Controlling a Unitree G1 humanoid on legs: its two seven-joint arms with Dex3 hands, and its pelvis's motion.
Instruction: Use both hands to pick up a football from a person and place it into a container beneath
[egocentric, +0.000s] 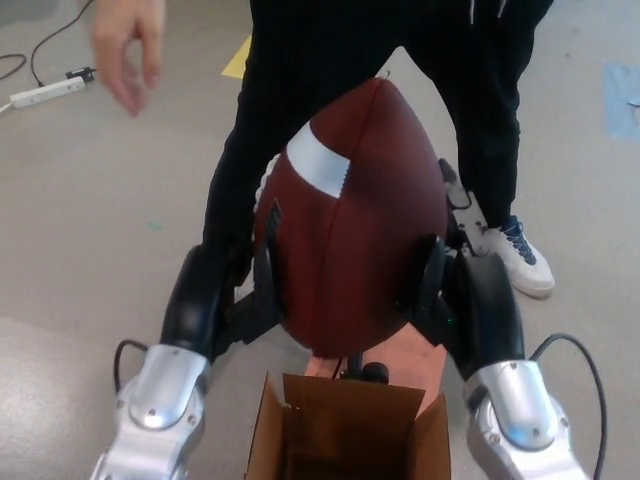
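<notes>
A big brown football (355, 220) with a white stripe stands on end in the middle of the head view, pressed between my two black hands. My left hand (225, 295) clamps its left flank and my right hand (455, 285) clamps its right flank. Directly under the ball sits an open brown cardboard box (345, 435) at the bottom edge. The person's hand (130, 45) hangs apart from the ball at the upper left. The ball hides my palms.
The person stands just behind the ball in black trousers (470, 110), one white shoe (515, 255) to the right. A white power strip (45, 93) and cables lie on the grey floor at upper left. Blue tape (620, 95) marks the floor at right.
</notes>
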